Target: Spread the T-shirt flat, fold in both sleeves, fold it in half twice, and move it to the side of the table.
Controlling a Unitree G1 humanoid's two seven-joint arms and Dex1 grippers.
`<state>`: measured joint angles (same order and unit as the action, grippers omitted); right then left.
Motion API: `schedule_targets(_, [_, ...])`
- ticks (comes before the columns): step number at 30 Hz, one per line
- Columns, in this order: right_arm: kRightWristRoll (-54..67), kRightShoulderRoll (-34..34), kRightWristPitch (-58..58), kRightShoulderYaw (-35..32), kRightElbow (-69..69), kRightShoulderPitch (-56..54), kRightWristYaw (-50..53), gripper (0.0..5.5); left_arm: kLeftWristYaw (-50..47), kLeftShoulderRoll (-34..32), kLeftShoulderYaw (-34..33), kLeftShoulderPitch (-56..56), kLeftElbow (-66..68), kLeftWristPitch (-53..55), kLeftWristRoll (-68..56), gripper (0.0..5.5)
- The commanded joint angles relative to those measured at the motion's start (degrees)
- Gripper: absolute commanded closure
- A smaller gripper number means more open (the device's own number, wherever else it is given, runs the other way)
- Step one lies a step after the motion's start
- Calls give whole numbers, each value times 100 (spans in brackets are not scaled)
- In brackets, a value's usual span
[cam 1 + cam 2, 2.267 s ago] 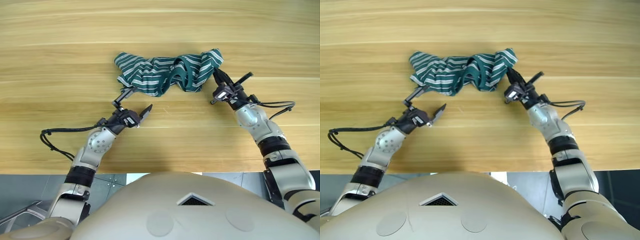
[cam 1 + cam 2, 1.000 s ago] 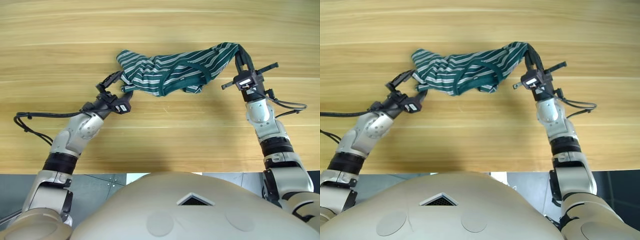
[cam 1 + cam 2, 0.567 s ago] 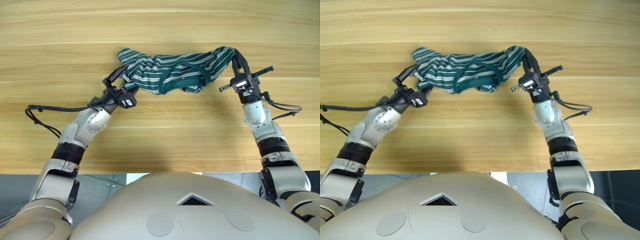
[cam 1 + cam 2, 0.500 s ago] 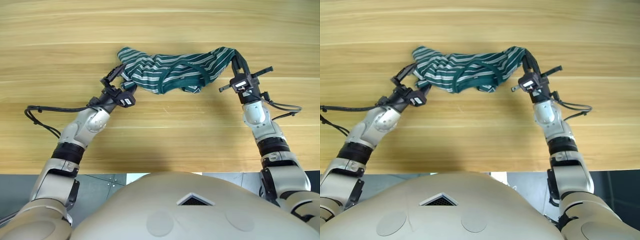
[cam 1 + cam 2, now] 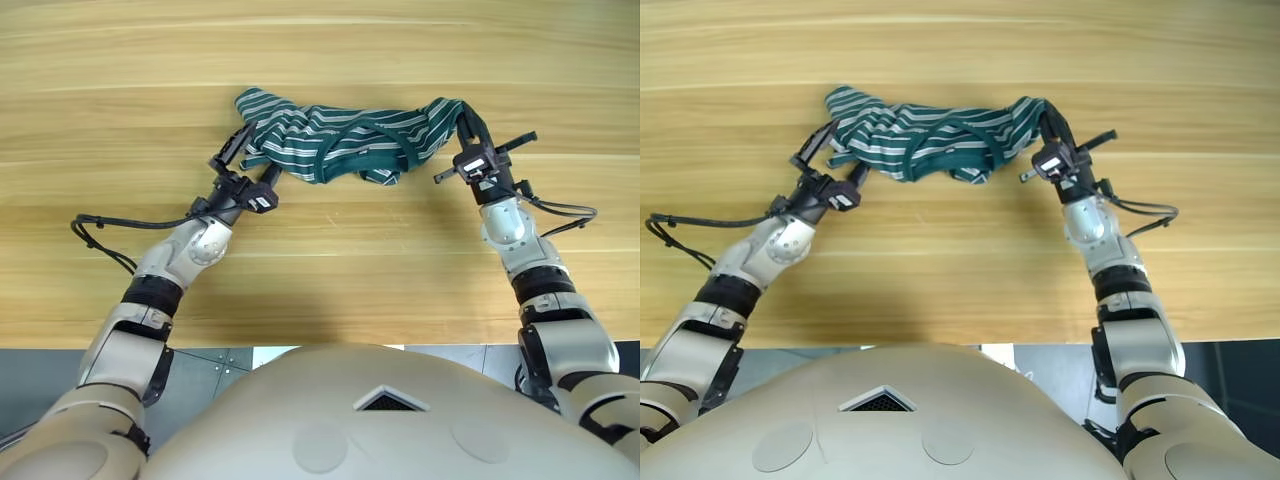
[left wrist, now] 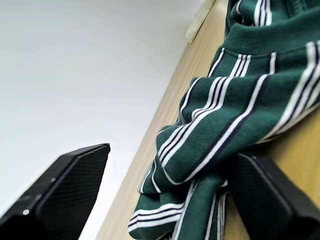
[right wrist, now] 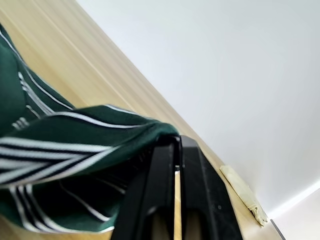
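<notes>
- Left eye view: a dark green T-shirt [image 5: 340,140] with white stripes lies crumpled in a long band across the middle of the wooden table [image 5: 320,50]. It runs left to right, and its neck opening faces the near side.
- The left gripper [image 5: 258,152] sits at the shirt's left end. One finger points away over the table, and the other is tucked against the near edge of the cloth.
- From the left wrist view, its fingers [image 6: 60,200] stand wide apart. A striped fold of the shirt lies between them, resting against one finger and well clear of the other, so nothing is pinched there.
- The right gripper [image 5: 468,125] is at the shirt's right end, where the fabric tapers to a corner at its fingertips.
- From the right wrist view, that gripper's two fingers are pressed close together with only a thin slit between them. A striped edge of the shirt is drawn in over their tips, so it has the cloth clamped.
- A black cable [image 5: 100,235] loops out to the left of the left arm, hanging above the table. Another curves off beside the right forearm.
- A small strip of pale tape [image 7: 242,192] is stuck to the table's far edge, with a plain white wall [image 6: 75,75] behind it.
</notes>
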<state>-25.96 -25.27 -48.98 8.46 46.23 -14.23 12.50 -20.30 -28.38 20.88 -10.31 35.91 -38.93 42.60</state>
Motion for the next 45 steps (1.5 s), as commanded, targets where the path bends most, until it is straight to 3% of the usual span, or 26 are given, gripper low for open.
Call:
schedule_targets(1, [-11, 16, -21, 20, 34, -72, 57, 548, 4, 9, 105, -185, 322, 184, 116, 141])
schedule_targets(12, [-31, 62, -14, 140, 645, -258, 127, 548, -1202, 69, 239, -148, 455, -272, 341, 141])
schedule_targets(29, [-42, 112, -10, 249, 1014, -362, 209, 548, -1992, -17, 182, -144, 163, -288, 436, 141])
schedule_targets(35, [-60, 130, -11, 281, 1134, -402, 267, 548, -1819, 66, 330, -380, 539, -193, 473, 141])
schedule_targets(45, [-86, 141, -20, 367, 1176, -435, 365, 550, -832, 170, 569, -513, 1272, -4, 272, 304])
